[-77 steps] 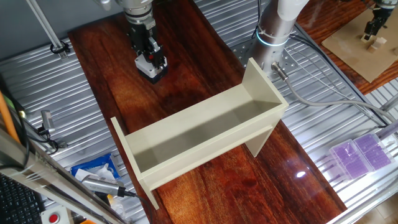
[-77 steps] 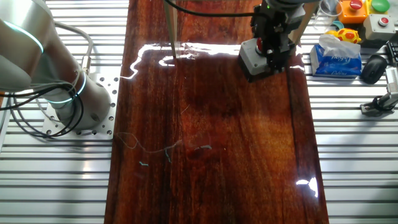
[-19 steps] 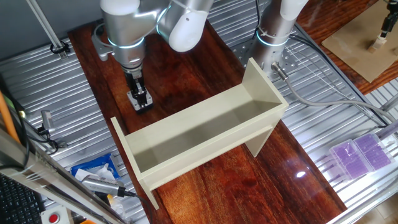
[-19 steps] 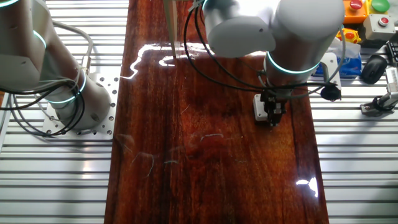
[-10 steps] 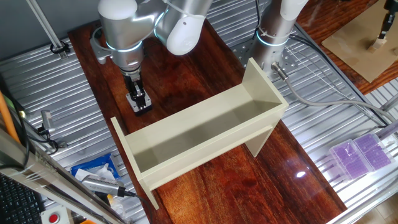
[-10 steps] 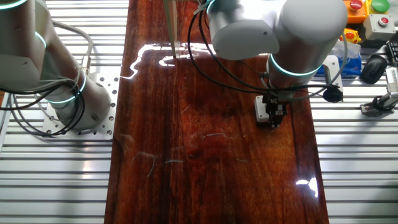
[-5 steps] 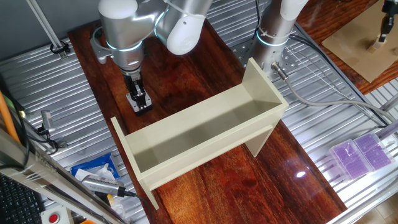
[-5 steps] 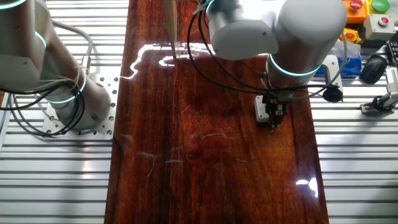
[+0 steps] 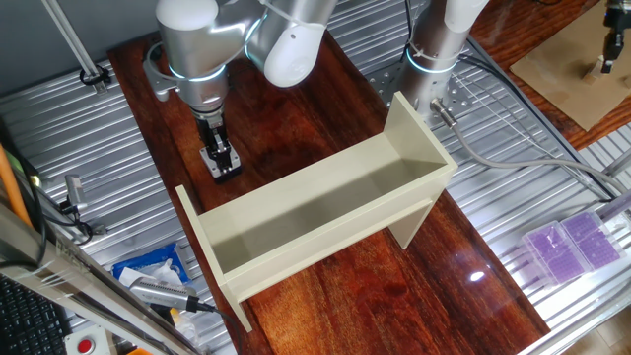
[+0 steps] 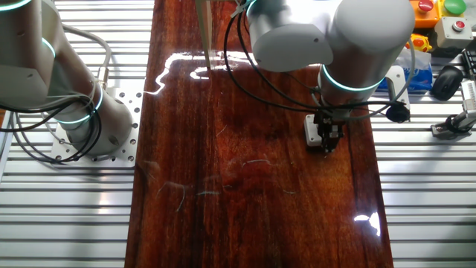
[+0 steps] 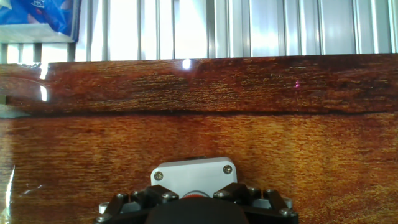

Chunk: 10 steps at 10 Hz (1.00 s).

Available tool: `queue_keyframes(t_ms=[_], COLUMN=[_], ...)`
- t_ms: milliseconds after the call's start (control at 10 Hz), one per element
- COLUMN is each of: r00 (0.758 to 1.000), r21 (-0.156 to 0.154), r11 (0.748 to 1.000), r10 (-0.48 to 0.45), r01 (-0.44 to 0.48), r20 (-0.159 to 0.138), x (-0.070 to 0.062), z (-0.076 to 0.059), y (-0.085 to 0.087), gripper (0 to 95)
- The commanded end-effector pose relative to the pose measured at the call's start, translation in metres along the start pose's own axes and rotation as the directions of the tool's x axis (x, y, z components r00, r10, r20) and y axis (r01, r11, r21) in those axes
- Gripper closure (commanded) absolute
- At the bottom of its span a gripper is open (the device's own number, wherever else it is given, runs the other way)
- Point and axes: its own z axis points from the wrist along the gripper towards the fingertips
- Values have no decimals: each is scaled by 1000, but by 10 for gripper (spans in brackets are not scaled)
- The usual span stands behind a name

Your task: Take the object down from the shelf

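The object (image 9: 221, 164) sits on the wooden surface (image 9: 296, 108), off the shelf (image 9: 315, 212). Your tool (image 10: 326, 141) pinches the red button on its top. Judged rigid, light, smooth-cased: grip the button, not the flat casing walls.

No legible text, label, brand, number or sign was found in any of the three views. The blue packet (image 11: 38, 17) at the far upper left, ahead of the gripper (image 11: 194, 202) in the hand view, carries small white print, but it is blurred and cannot be read. The grey box (image 11: 194, 176) between the fingers shows only two screw heads on its visible face, with no marking that can be made out.
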Motion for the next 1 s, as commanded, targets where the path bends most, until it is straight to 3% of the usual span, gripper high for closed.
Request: queue_keyframes(t_ms=[100, 800, 900, 1000], r00=[1000, 1000, 998, 998], r21=[1, 1, -16, -16], r11=[1000, 1000, 998, 998], r10=[0, 0, -59, -60], r01=[0, 0, 59, 60], r20=[0, 0, 17, 17], x=[0, 0, -1, -1], z=[0, 0, -3, -3], y=[0, 0, 0, 0], gripper=[380, 380, 0, 0])
